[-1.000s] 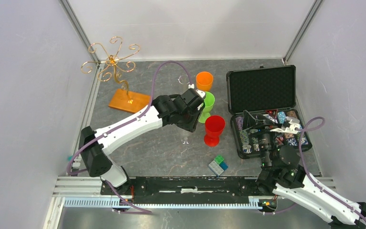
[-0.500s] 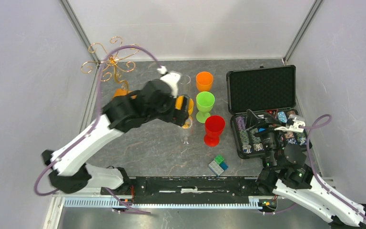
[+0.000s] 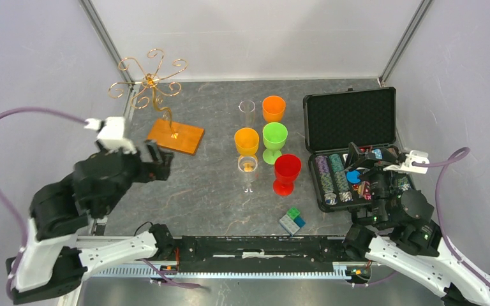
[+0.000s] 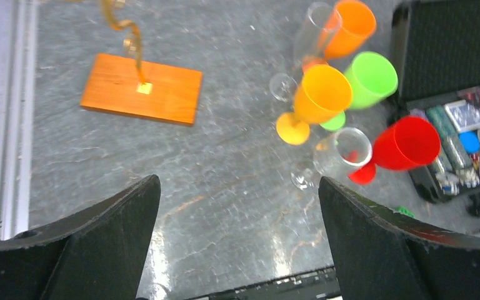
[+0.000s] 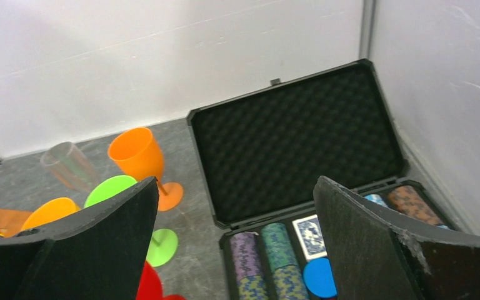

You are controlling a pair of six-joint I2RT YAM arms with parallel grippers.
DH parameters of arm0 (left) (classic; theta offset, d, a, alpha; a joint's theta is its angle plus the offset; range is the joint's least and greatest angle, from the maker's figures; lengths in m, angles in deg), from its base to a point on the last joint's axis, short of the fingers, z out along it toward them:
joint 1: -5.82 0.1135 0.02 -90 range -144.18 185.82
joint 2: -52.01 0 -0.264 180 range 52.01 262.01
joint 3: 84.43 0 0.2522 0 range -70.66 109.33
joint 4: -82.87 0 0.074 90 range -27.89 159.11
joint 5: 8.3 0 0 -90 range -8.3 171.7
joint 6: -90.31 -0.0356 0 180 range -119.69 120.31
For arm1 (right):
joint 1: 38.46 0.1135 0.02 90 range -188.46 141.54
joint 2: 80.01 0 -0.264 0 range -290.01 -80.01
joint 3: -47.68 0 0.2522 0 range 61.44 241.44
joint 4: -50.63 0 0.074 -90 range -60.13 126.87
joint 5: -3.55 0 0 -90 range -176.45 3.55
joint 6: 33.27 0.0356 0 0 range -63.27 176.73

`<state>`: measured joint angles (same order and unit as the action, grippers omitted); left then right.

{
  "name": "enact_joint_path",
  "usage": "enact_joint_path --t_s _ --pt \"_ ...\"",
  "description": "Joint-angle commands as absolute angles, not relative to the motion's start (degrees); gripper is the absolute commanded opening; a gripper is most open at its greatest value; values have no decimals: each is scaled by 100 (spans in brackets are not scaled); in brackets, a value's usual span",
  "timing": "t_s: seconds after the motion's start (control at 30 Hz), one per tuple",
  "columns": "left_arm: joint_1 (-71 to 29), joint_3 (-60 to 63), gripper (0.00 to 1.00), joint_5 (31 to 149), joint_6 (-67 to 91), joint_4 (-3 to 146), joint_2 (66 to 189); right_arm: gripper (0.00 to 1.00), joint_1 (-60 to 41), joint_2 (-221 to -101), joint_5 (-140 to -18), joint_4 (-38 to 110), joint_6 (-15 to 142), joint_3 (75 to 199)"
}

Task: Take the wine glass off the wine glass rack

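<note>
Black-fingered, the left hand (image 4: 237, 181) at lower left gapes fully, holding nothing; the right hand (image 5: 235, 181) at lower right is equally wide and empty. Mid-frame the amber wine glass (image 3: 246, 140) stands upright on the grey tabletop (image 3: 204, 191), just beside a clear wine glass (image 3: 247, 167) and a green goblet (image 3: 275, 136). Upper left, well apart, the gold wire wine glass rack (image 3: 150, 83) stands on its orange base (image 3: 175, 136).

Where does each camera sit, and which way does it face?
Top external: above and behind the arms, looking down at the table; both arms show.
Left wrist: looks down at the rack base and cups; the left fingers frame the view.
Right wrist: looks across the open case toward the back wall; the right fingers show.
Both wrist views share the green cup.
</note>
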<state>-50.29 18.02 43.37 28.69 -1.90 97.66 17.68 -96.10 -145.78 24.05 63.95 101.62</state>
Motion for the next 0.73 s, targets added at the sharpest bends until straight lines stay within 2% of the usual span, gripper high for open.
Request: enact_joint_path --t_s 0.0,0.37,0.7 --pt "-5060 1595 100 3205 3242 -349 8978 98 1787 -9409 -15225 2062 6045 10390" --pt "-5052 1491 100 2405 3031 -138 8098 99 1778 -9054 -15910 1964 5989 10353" --pt "-5052 1430 100 2387 2922 -13 8217 97 1790 -9100 -16015 1882 5990 10363"
